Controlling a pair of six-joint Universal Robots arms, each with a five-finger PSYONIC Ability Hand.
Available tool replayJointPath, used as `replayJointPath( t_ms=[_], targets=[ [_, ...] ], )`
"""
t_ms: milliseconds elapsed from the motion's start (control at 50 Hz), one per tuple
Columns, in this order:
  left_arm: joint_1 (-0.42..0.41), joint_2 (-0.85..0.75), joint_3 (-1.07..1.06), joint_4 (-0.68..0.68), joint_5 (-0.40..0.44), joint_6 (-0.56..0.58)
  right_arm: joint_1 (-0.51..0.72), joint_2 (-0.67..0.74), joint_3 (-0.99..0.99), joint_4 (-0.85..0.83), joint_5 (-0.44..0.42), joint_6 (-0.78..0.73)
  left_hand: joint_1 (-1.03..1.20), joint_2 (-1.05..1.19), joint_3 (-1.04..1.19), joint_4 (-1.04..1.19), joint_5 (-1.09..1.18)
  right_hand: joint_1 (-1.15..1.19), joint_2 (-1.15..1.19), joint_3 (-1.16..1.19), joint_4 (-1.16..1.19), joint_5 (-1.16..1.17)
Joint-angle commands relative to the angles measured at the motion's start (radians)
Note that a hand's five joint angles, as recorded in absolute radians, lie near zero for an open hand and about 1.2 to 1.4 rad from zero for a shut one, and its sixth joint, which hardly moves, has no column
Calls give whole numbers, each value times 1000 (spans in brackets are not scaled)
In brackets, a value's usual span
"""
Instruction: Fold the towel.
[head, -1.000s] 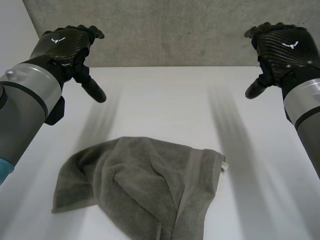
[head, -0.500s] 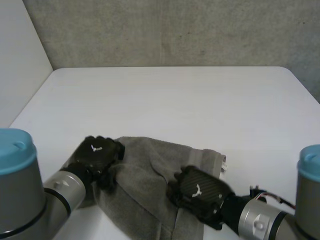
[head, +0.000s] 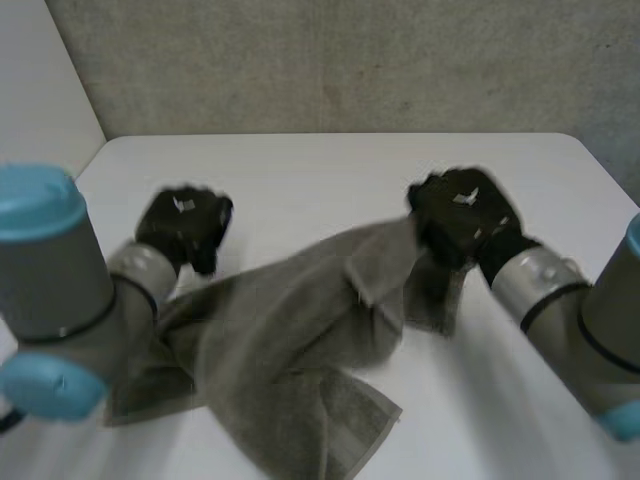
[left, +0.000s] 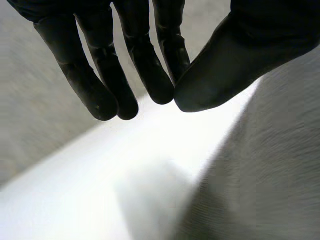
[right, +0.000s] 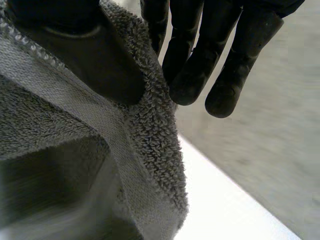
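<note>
The left arm (head: 60, 290) came in over the near left corner of the table (head: 330, 170). The left hand (head: 183, 222) hung above the table's left side, partway back from the near edge. The grey towel (head: 290, 340) began just below and beside that hand. In the left wrist view the cloth ran close along the hand, raised off the white top. Whether this hand had hold of the cloth could not be told.

From there the towel stretched rightward across the near half of the table. Its left corner (head: 115, 410) lay flat close to the left edge. A banded flap (head: 345, 435) rested on the top near the middle of the near edge. The upper edge of the cloth climbed at a slant off the surface up to the right hand (head: 458, 215), and a short piece (head: 435, 295) hung below that hand.

The right hand was held above the table, right of its middle, at the end of the right arm (head: 560, 310), which reached in from the near right corner. In the right wrist view its thumb (right: 85, 55) pressed on the towel's hemmed edge (right: 65, 100). The nearly straight fingers (right: 192, 70) closed behind the same cloth, so the towel was pinched between them and the terry hung down from the pinch. Beyond the table's far edge stood a grey wall (head: 330, 60).
</note>
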Motion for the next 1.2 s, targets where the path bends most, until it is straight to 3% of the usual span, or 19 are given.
replayJointPath(
  t_ms=[20, 160, 200, 220, 240, 260, 280, 300, 360, 400, 420, 460, 620, 840, 1000, 1040, 1120, 1160, 1200],
  targets=[
    [34, -127, 224, 10, -2, 56, 14, 151, -125, 89, 228, -87, -7, -105, -133, -109, -241, 96, 127, 72, 69, 75],
    [2, -183, 270, -20, -33, 46, 28, 202, -162, 135, 276, -108, -15, -113, -142, -118, -249, -73, -42, -97, -101, -94],
    [-18, -170, 230, -36, -36, 36, 24, 202, -162, 137, 276, -108, -128, -226, -255, -231, -363, -482, -451, -505, -509, -503],
    [-44, -151, 185, -46, -35, 30, 24, 202, -162, 137, 276, -108, -301, -399, -428, -404, -535, -484, -453, -508, -512, -505],
    [-44, -150, 184, -47, -35, 30, 24, 202, -162, 137, 276, -108, -303, -401, -430, -405, -537, -484, -453, -508, -512, -505],
    [-68, -125, 135, -53, -33, 26, 17, 198, -161, 140, 270, -115, -559, -657, -685, -661, -793, -859, -828, -883, -887, -880],
    [-68, -124, 135, -53, -33, 26, 14, 195, -158, 143, 256, -120, -561, -659, -688, -664, -795, -1126, -1095, -1149, -1153, -1147],
    [-105, -73, 41, -53, -26, 25, 14, 195, -158, 143, 256, -120, -898, -996, -1025, -1001, -1133, -1126, -1095, -1149, -1153, -1147],
    [-141, 3, -98, -43, -27, 28, 13, 167, -141, 141, 191, -143, -949, -1047, -1075, -1051, -1183, -1126, -1095, -1149, -1153, -1147],
    [-165, 58, -205, -33, -27, 26, 8, 97, -80, 143, 10, -236, -995, -1093, -1122, -1098, -1230, -1126, -1095, -1149, -1153, -1147],
    [-165, 58, -206, -33, -27, 26, 8, 96, -79, 143, 9, -236, -996, -1094, -1122, -1098, -1230, -1126, -1095, -1149, -1153, -1147],
    [-174, 74, -244, -30, -29, 26, -7, 41, -8, 145, -104, -320, -1002, -1099, -1128, -1104, -1236, -1126, -1095, -1149, -1153, -1147],
    [-253, 106, -308, -40, -41, -17, -12, -51, 174, 141, -145, -491, -1090, -1188, -1216, -1192, -1324, -1126, -1095, -1149, -1153, -1147],
    [-309, 9, -268, -31, -42, -82, 2, 16, 232, 140, -129, -580, -1104, -1202, -1231, -1207, -1339, -943, -912, -966, -970, -963],
    [-326, -92, -213, -31, -125, -81, -1, 84, 220, 132, -126, -692, -814, -912, -940, -916, -1048, -693, -662, -717, -720, -714],
    [-326, -101, -204, -27, -171, -79, -6, 104, 214, 131, -131, -701, -632, -730, -759, -735, -867, -649, -618, -673, -676, -670],
    [-326, -103, -199, -16, -177, -78, -12, 148, 192, 132, -129, -703, -455, -553, -582, -558, -690, -511, -480, -534, -538, -532],
    [-326, -106, -192, -17, -180, -73, -15, 161, 169, 129, -123, -694, -248, -346, -375, -351, -482, 5, 36, -18, -22, -15],
    [-322, -103, -177, -28, -182, -75, -18, 159, 165, 125, -120, -681, -145, -243, -272, -248, -380, 95, 126, 71, 68, 74]
  ],
)
